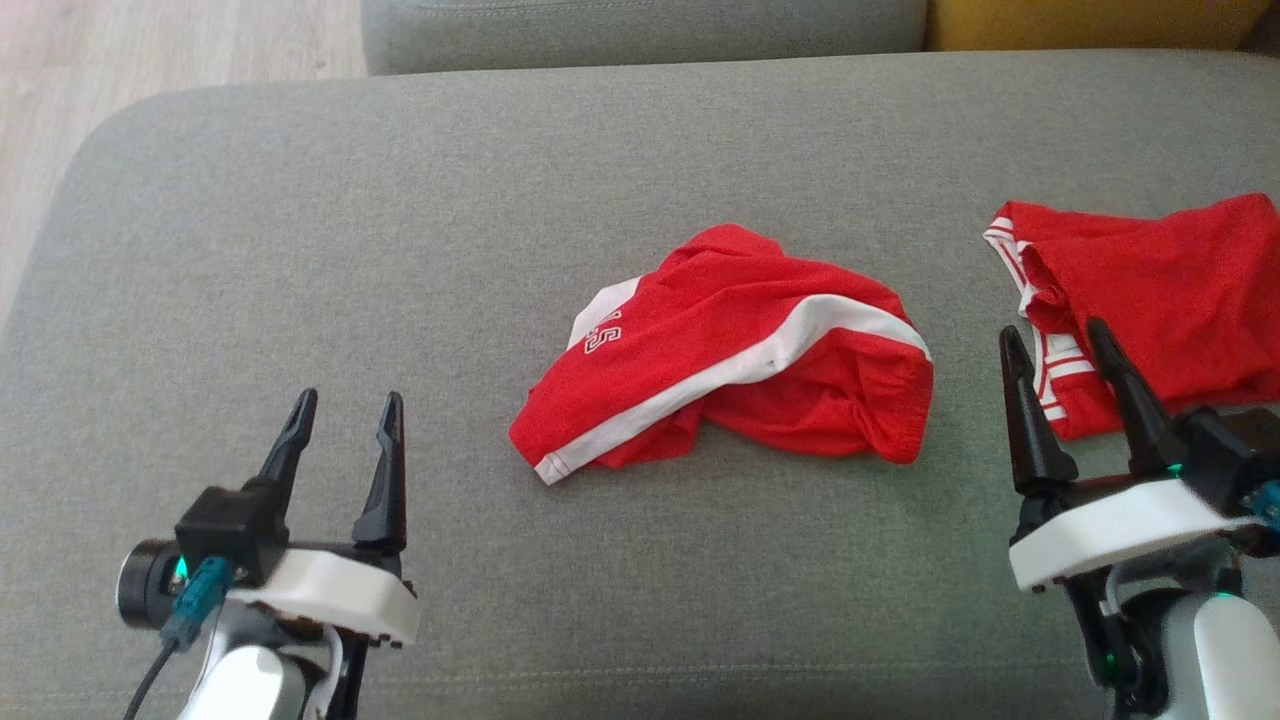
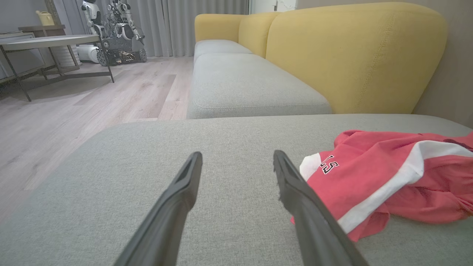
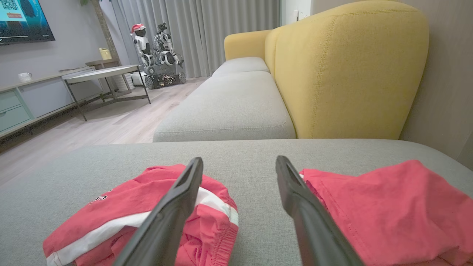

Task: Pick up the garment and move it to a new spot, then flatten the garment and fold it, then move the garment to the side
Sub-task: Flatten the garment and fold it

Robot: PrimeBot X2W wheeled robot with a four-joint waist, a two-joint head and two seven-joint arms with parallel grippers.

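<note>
Cushion (image 1: pixel 300 250), grey and wide, carries everything. Crumpled red garment (image 1: pixel 730 350) with a white stripe lies between the arms: ahead and right of left gripper (image 1: pixel 347 400), ahead and left of right gripper (image 1: pixel 1054 332), touching neither. Second red garment (image 1: pixel 1160 300) lies just ahead-right of right gripper; contact unclear. Both grippers released, fingers spread, holding nothing.

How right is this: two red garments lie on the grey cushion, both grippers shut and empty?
Wrong: the left gripper and right gripper are open, per the head view. Both are empty; the centre garment and the right-hand garment lie on the grey cushion.
</note>
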